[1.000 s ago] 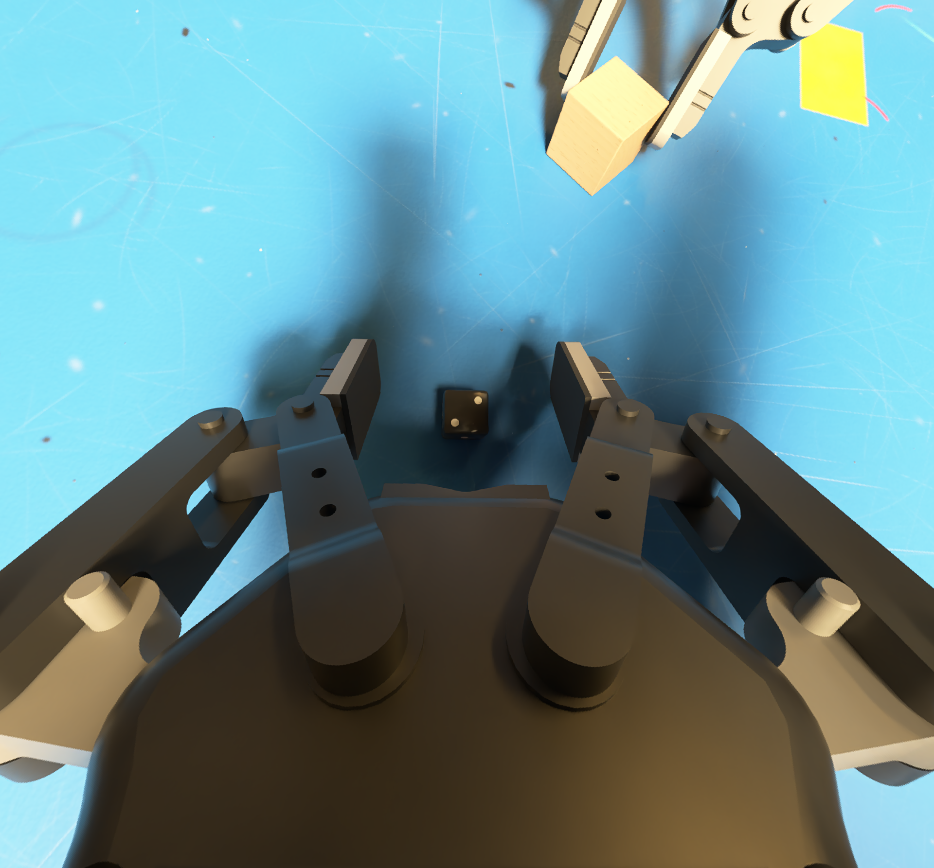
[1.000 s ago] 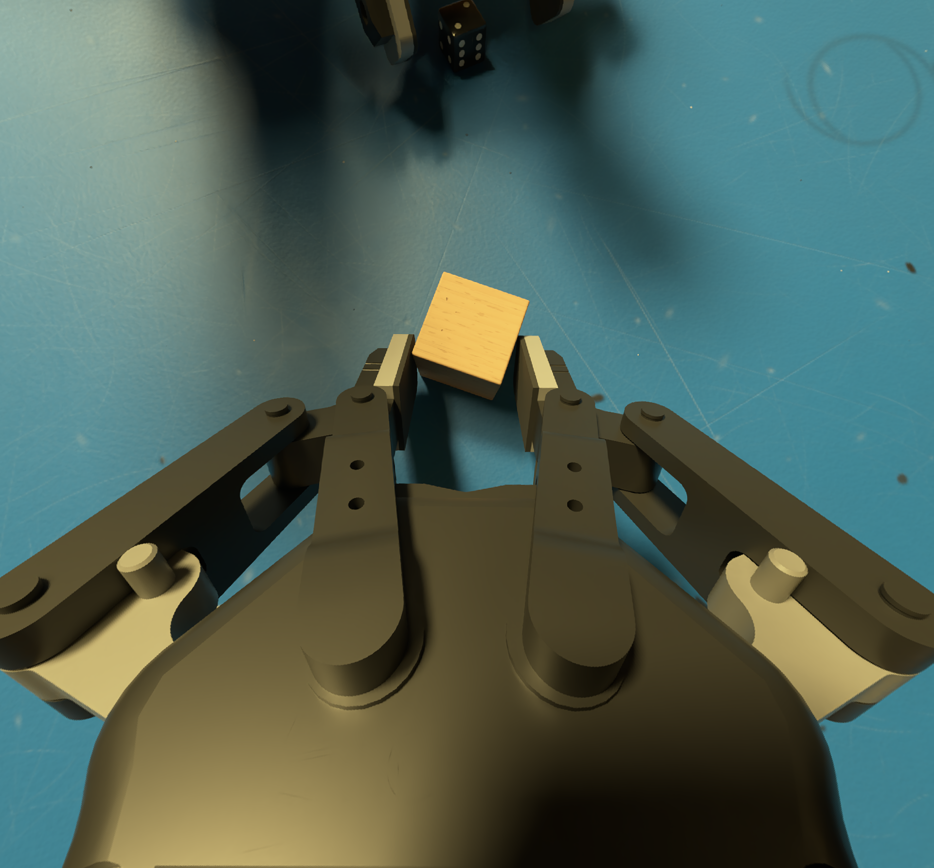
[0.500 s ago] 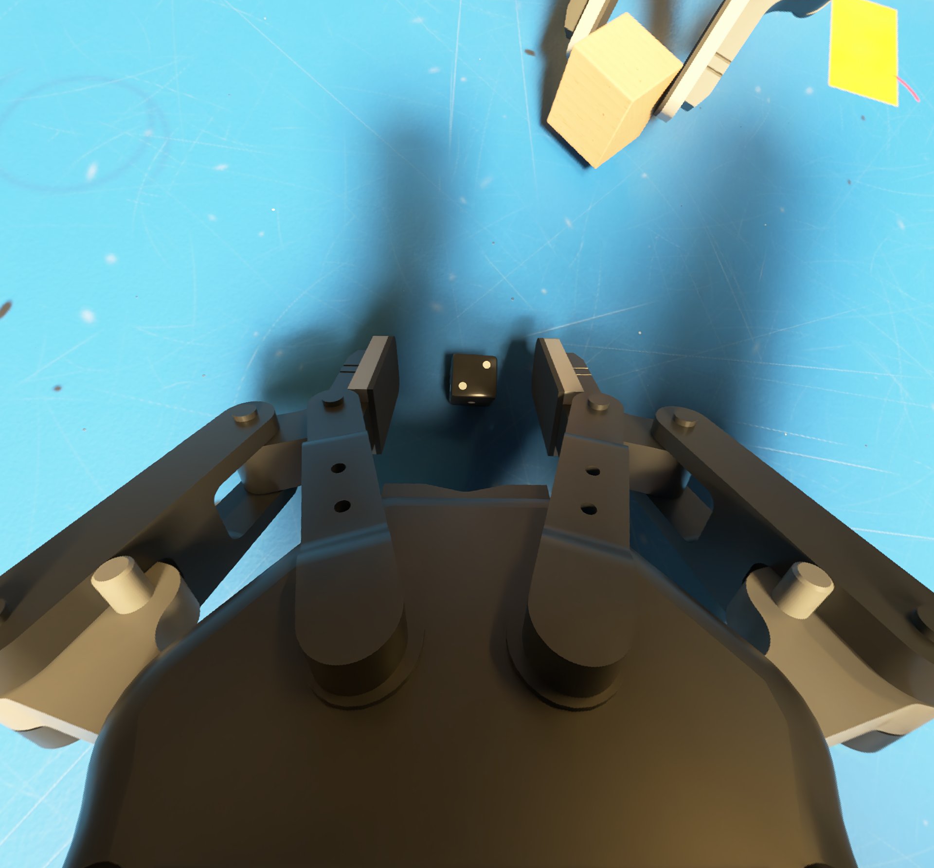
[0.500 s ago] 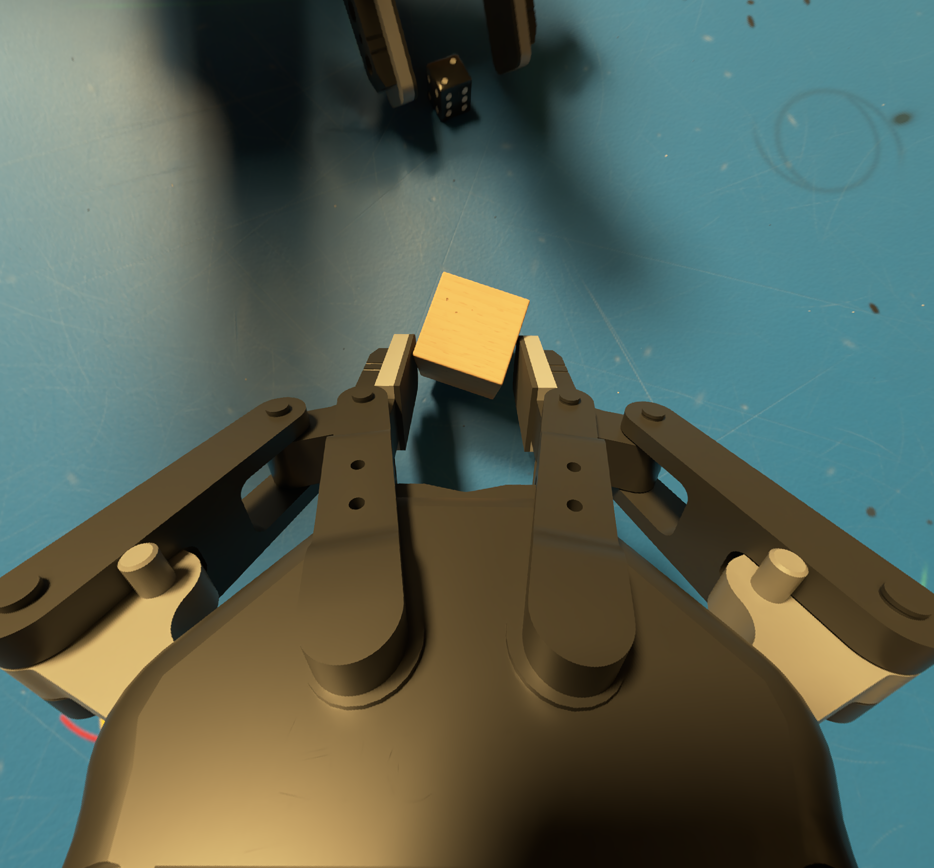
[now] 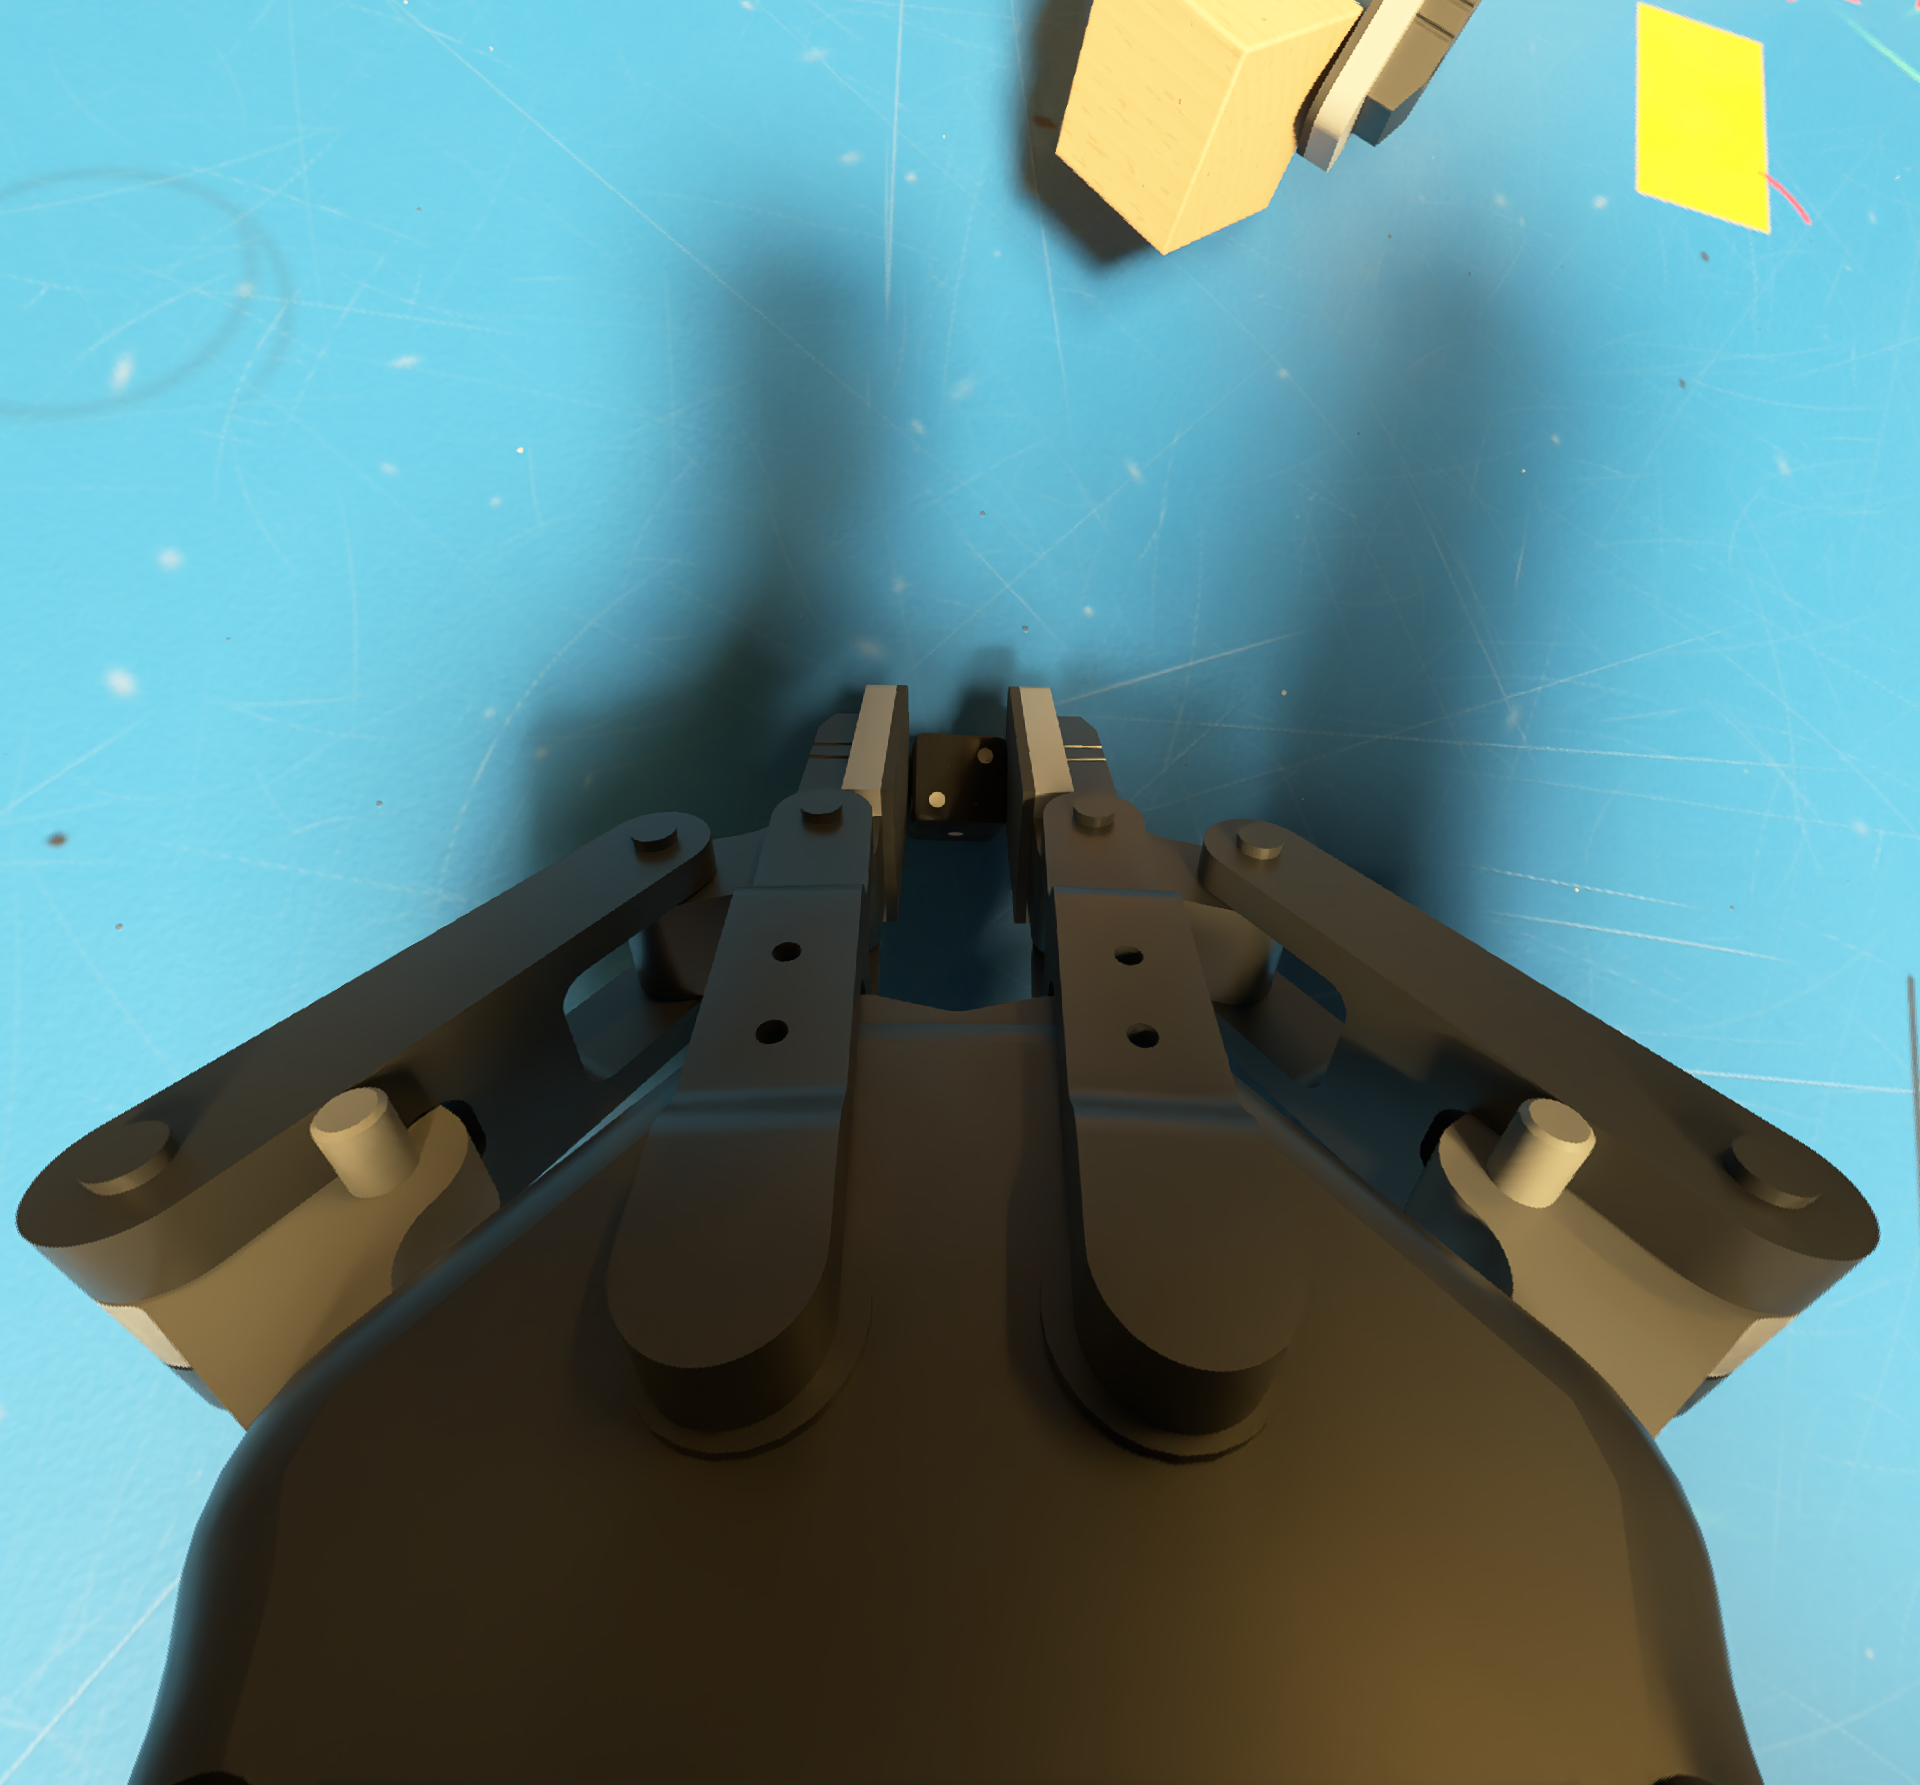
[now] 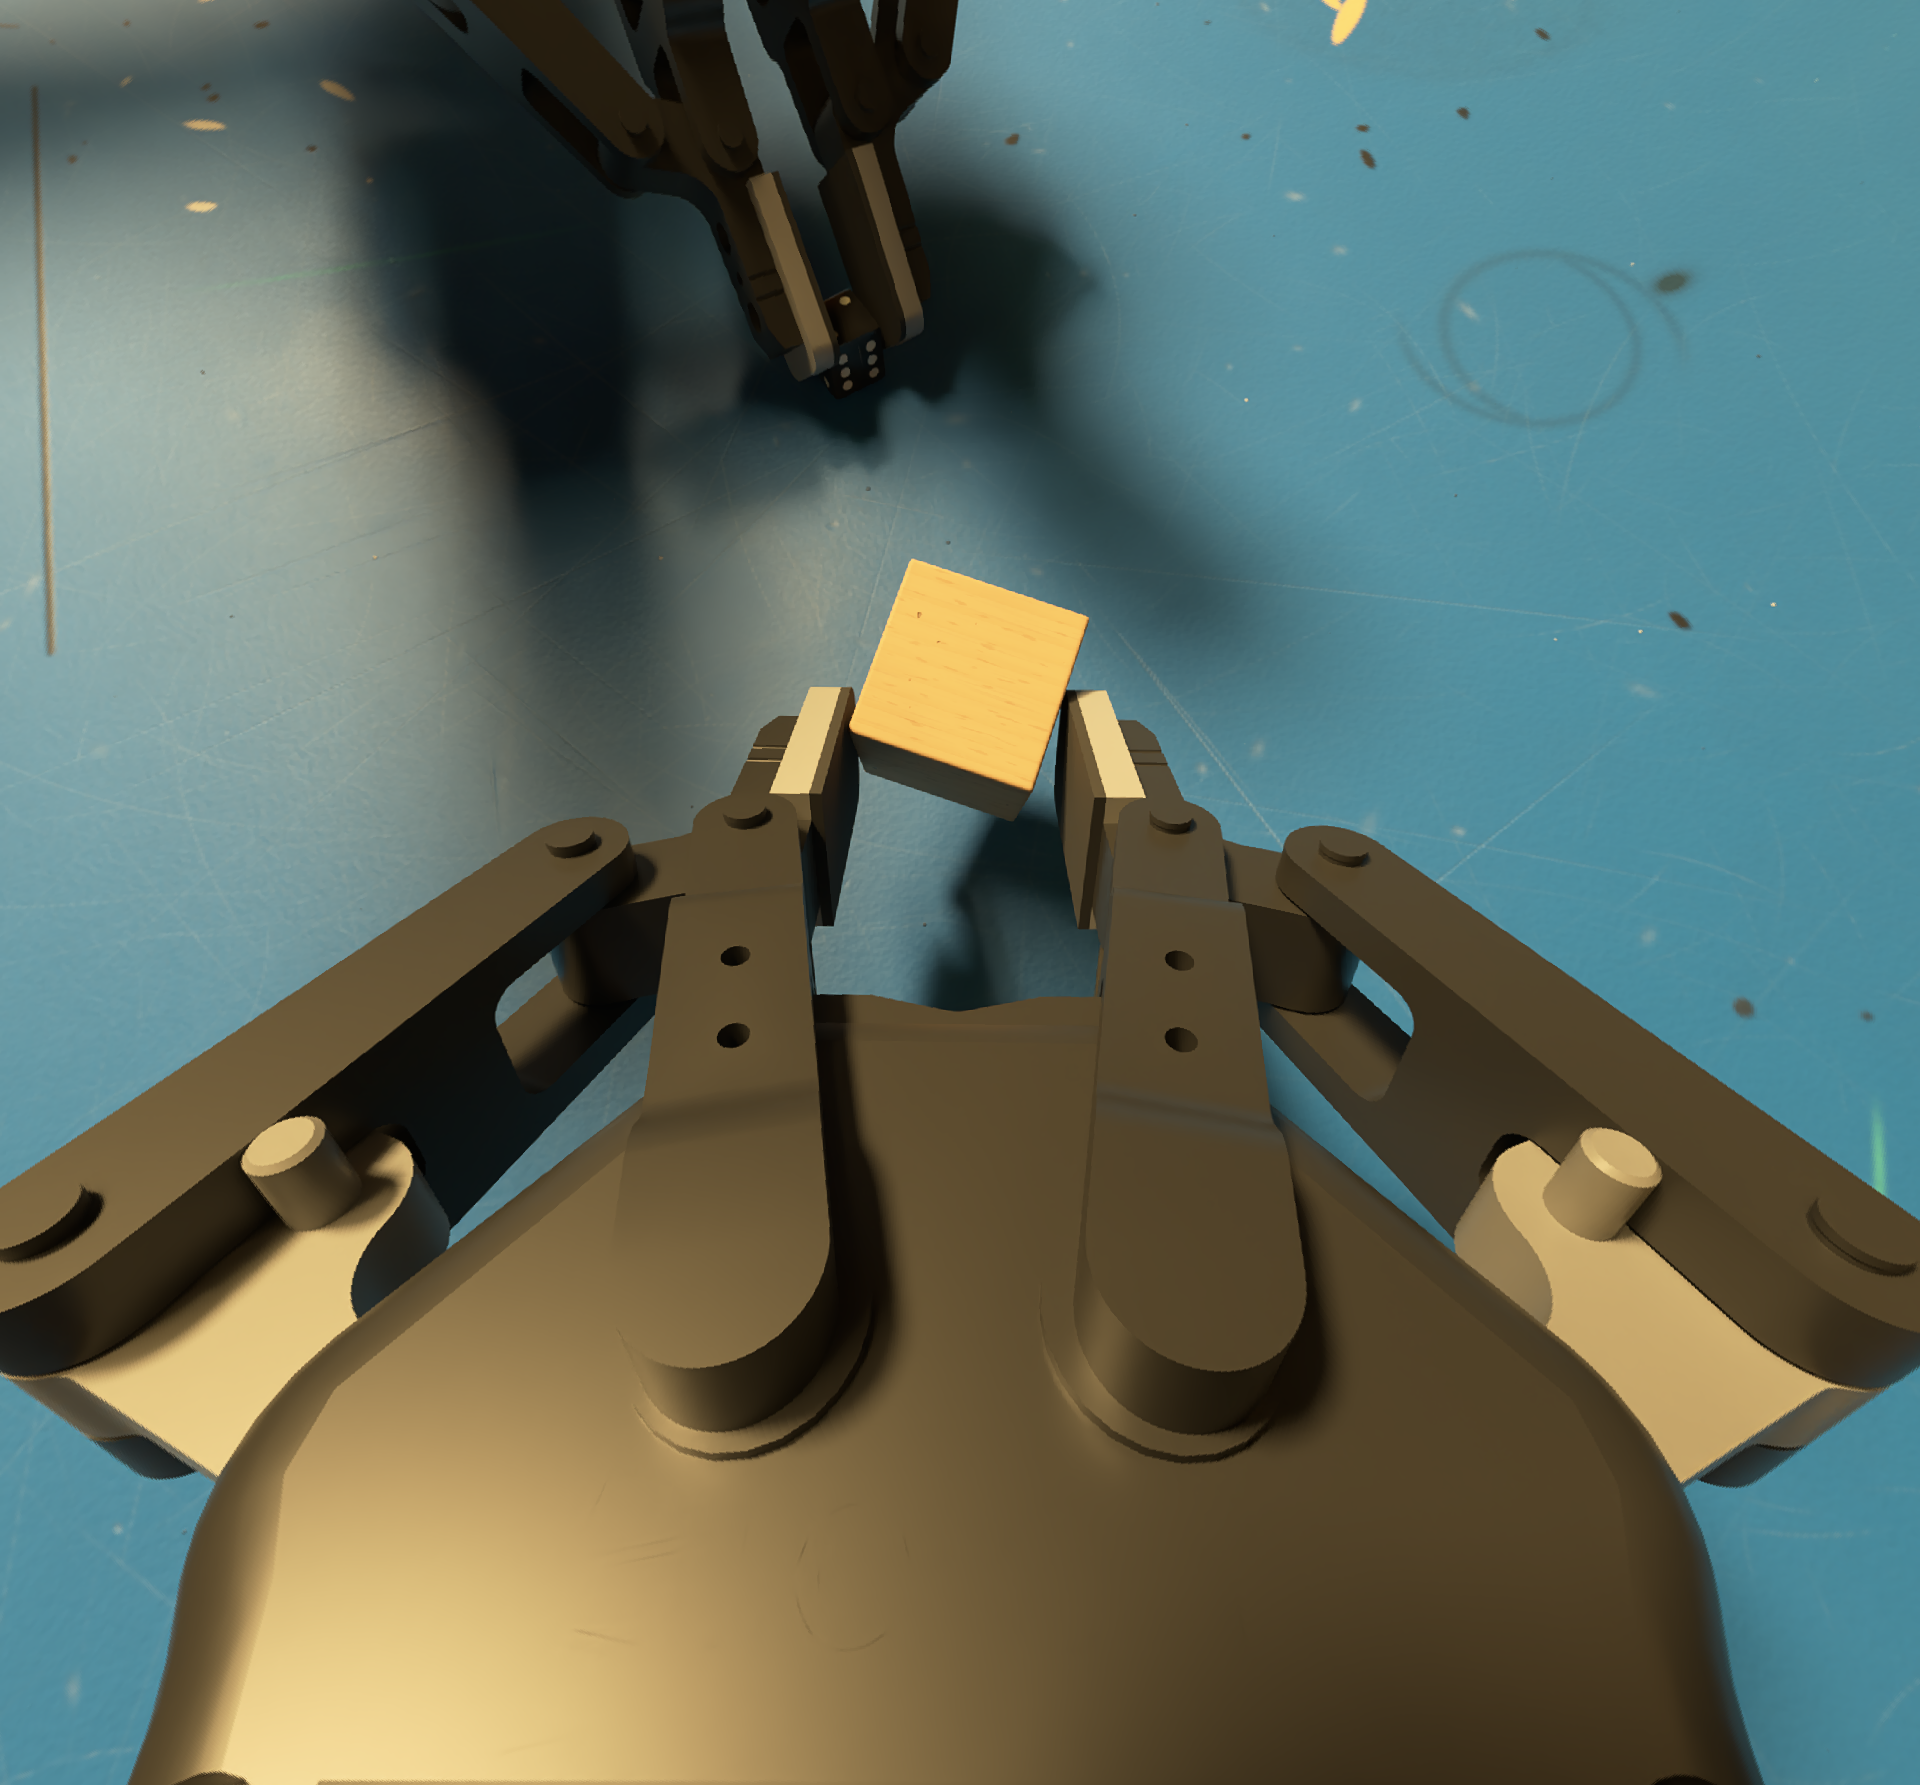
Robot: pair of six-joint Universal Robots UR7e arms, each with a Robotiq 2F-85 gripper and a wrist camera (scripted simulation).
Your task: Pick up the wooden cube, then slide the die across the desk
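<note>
Between the two pads of the left hand (image 5: 958, 767) sits the black die (image 5: 956, 785), low on the blue bench (image 5: 416, 488) in the hand's own shadow. Both pads press its side faces, so the hand pinches the die. A cube has no long axis; the face toward the left wrist camera shows two white pips on a diagonal, and the face toward the right wrist camera shows six pips (image 6: 857, 362). Whether the die rests on the bench or hangs just clear of it I cannot tell.

Farther off, the right hand (image 6: 958, 738) pinches the wooden cube (image 6: 971, 681) by two opposite faces, clear of the bench with its shadow below. The cube is about level, only turned askew between the pads, and its grain runs across the top face. A yellow patch (image 5: 1704, 120) lies on the bench beside that hand.

Half a second ago the left hand's pads stood apart with the die loose between them; now they have closed onto it. The wooden cube and right hand appear larger and nearer the top edge in the left wrist view than before, while the cube's pose within the right hand is unchanged.
</note>
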